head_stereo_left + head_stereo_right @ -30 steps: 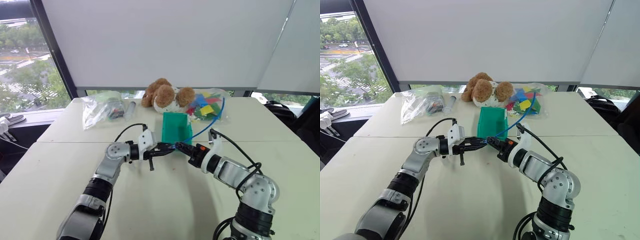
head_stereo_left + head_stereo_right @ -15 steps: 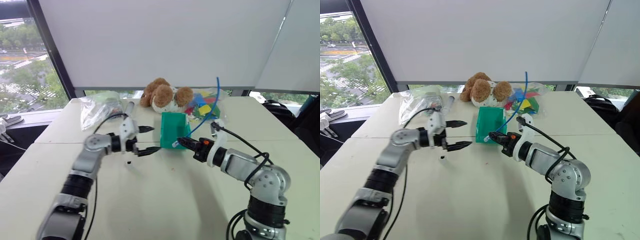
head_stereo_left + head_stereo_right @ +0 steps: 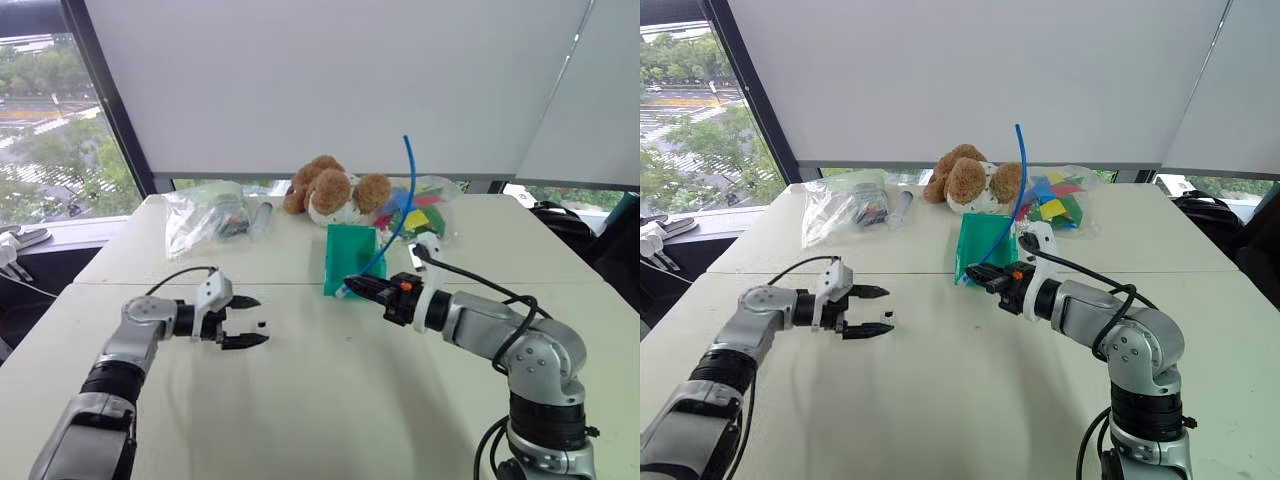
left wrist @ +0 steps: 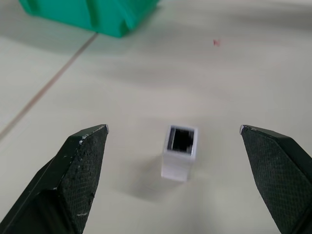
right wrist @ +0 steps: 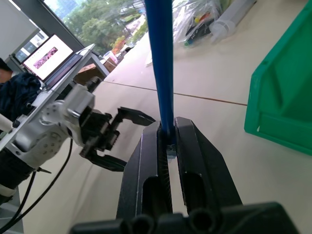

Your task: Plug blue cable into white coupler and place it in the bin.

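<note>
Left gripper [image 3: 248,321]: fingers spread wide, empty, low over the table [image 3: 330,400].
White coupler [image 4: 180,152]: on the table between those fingers.
Right gripper [image 3: 352,286]: clamped on the blue cable [image 3: 405,205].
Bin [image 3: 350,258]: just behind the right gripper.

Brown-and-white plush dog [image 3: 335,190] at the table's [image 3: 330,400] far edge — between two clear bags [image 3: 200,215].

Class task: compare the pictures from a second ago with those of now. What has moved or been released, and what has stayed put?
The left gripper opened, let go of the blue cable and swung away to the robot's left; the coupler now lies on the table between its open fingers. The right gripper stays shut on the blue cable, whose free end swung upright. Bin unmoved.
</note>
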Robot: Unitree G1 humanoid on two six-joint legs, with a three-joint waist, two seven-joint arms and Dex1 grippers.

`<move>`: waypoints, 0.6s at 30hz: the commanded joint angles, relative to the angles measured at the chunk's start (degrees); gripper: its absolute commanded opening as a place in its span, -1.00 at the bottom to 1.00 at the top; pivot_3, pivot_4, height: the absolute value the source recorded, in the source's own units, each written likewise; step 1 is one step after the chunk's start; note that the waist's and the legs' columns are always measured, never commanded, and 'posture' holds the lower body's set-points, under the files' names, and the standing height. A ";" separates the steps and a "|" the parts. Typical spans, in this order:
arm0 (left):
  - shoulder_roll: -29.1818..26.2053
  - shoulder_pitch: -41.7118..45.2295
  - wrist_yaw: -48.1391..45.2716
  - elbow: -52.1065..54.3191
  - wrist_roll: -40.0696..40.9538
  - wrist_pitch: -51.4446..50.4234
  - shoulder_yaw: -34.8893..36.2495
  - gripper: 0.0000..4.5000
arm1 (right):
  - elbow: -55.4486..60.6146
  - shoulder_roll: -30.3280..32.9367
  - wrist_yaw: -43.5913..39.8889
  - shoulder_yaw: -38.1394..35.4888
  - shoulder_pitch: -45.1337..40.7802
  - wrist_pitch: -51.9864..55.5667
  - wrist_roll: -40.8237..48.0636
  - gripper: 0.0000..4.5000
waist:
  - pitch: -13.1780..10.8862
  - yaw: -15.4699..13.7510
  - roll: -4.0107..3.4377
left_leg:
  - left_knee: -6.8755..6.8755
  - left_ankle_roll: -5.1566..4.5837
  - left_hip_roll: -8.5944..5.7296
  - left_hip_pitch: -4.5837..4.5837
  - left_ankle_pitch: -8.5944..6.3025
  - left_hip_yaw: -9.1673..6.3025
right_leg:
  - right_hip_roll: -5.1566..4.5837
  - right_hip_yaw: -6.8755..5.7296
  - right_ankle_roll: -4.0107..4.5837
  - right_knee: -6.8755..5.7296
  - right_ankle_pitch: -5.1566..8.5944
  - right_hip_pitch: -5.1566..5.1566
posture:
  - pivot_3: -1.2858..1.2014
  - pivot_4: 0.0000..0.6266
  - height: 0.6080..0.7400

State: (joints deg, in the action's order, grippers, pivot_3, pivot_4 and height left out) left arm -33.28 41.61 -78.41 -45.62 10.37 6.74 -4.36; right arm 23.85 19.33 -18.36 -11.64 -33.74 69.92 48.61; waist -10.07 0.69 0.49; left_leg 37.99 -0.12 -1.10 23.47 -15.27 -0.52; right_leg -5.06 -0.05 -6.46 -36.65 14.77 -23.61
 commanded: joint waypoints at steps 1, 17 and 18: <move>1.23 3.00 0.14 -5.42 -2.08 5.05 -0.25 0.98 | 2.55 0.81 -0.31 0.04 -0.09 -1.49 1.09 -1.00 | 0.00 -0.08 0.00 | 0.00 0.00 0.00 0.00 0.00 0.00 | 0.00 0.00 0.00 0.00 0.00 0.00 | 0.03 -0.52 1.00; 6.61 6.82 -5.26 -11.22 -2.30 9.33 0.19 -0.83 | 4.78 11.99 -9.35 9.04 -1.22 -6.61 -4.18 -1.00 | -0.02 -0.20 0.04 | 0.02 -0.01 -0.03 0.03 -0.01 -0.01 | -0.06 -0.03 0.00 0.02 0.00 0.01 | 0.03 -0.52 1.00; 7.23 6.80 -6.13 -9.97 -2.00 8.61 0.06 -0.83 | 4.73 13.77 -11.43 10.80 -1.46 -8.30 -5.45 -1.00 | -0.02 -0.21 0.04 | 0.02 -0.01 -0.03 0.06 -0.01 0.00 | -0.05 -0.03 0.00 0.08 0.00 0.01 | 0.03 -0.52 1.00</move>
State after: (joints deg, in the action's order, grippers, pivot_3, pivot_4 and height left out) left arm -26.58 47.14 -82.83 -59.06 6.51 16.20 -5.10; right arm 26.04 31.76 -26.34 -2.58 -33.69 64.97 44.86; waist -10.08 0.48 0.53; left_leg 38.02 -0.13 -1.13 23.54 -15.27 -0.52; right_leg -5.11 -0.08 -6.47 -36.52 14.77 -23.59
